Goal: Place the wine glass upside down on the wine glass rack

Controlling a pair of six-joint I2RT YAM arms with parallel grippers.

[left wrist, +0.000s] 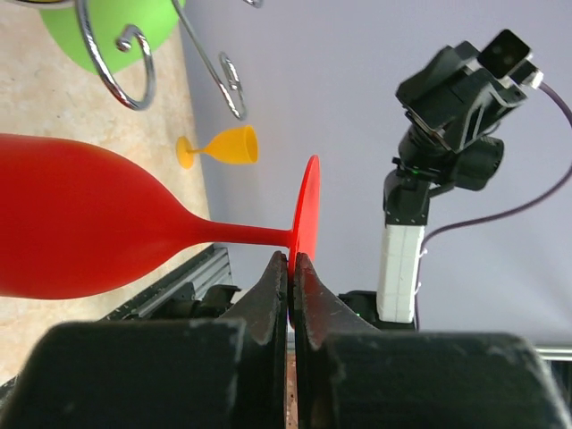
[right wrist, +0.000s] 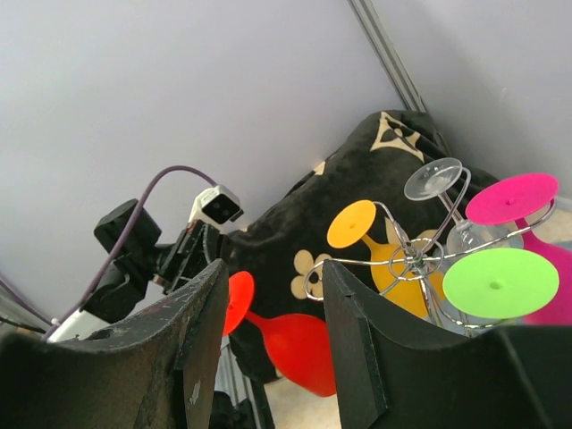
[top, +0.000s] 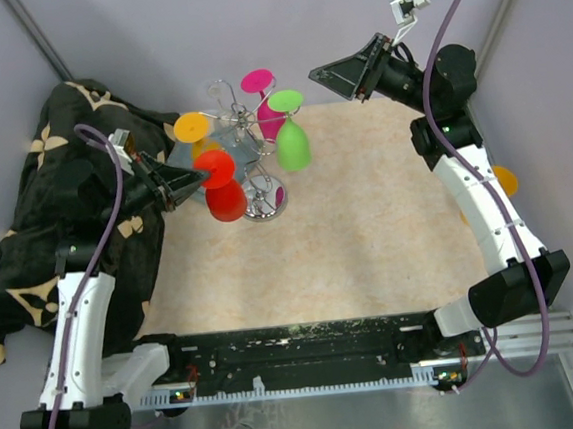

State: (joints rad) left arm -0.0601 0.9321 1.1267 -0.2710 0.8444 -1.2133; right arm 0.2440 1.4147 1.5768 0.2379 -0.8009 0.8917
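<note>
Left end effector (left wrist: 290,265) clamped on the foot of the red wine glass (left wrist: 85,223), just beside the rack (top: 265,205), upper centre overhead.
Glass looks like light, stiff, smooth plastic; this thin edge hold may swivel, the stem seems surer. Right end effector (right wrist: 268,286) gapes empty.

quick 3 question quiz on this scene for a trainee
1. Which part of the red glass does the left gripper pinch? A bowl, B stem, C foot rim
2. True or false: the right gripper is shut on a glass.
3. Fill in: the green glass hangs upside down on the ____.
Key: 1 C; 2 false; 3 rack
</note>
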